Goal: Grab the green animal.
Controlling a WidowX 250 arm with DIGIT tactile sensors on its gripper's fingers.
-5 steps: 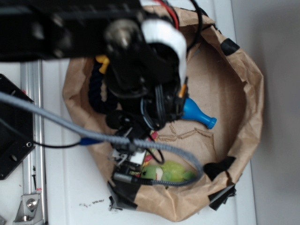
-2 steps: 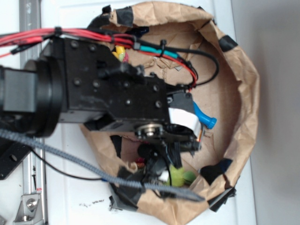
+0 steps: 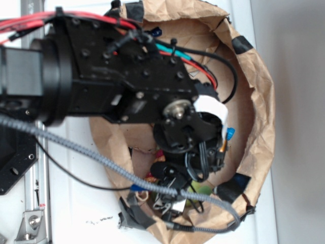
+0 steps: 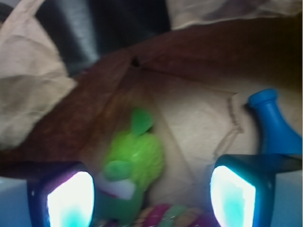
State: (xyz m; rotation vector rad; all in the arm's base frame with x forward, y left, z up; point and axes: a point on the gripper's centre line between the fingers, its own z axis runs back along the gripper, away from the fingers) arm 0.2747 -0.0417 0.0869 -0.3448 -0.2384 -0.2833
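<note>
From outside, the arm hides most of the paper bag (image 3: 264, 127); only a sliver of the green animal (image 3: 199, 190) shows at six o'clock. The blurred wrist view shows it whole (image 4: 132, 165), long axis running twelve to six, one limb toward twelve, between the spread fingers of the open gripper (image 4: 151, 198). A blue bottle (image 4: 277, 127) lies at three o'clock.

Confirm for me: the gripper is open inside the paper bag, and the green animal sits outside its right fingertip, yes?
Not quite. In the wrist view the green animal lies between the open gripper's fingertips, close to the left one. The rest holds: it is inside the paper bag.
</note>
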